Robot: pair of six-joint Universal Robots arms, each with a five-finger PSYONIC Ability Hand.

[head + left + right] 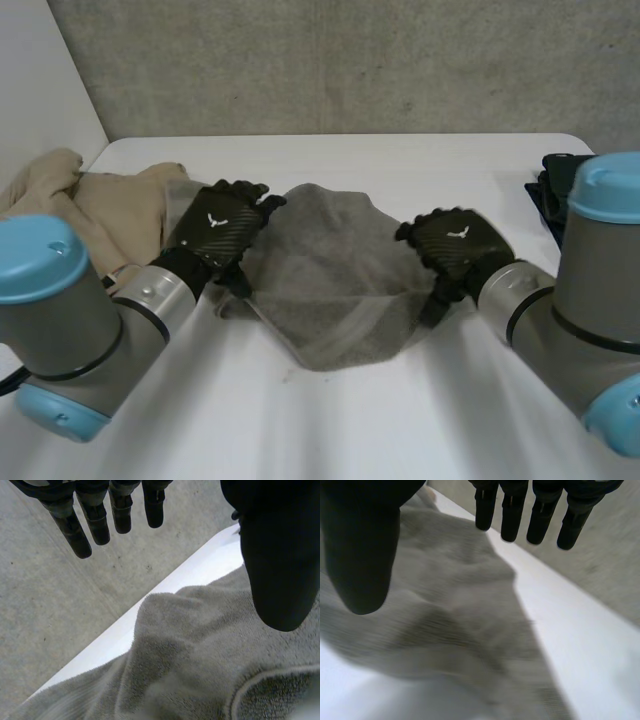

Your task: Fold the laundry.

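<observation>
As the left hand [215,235] and right hand [455,240] spread empty, the towel [330,270] lies beneath their fingers [540,520].

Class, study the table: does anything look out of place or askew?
The grey towel lies rumpled, not flat, between the left hand and right hand, with its near edge turned over. A beige garment sits bunched at the table's left edge. Nothing looks spilled or damaged.
</observation>
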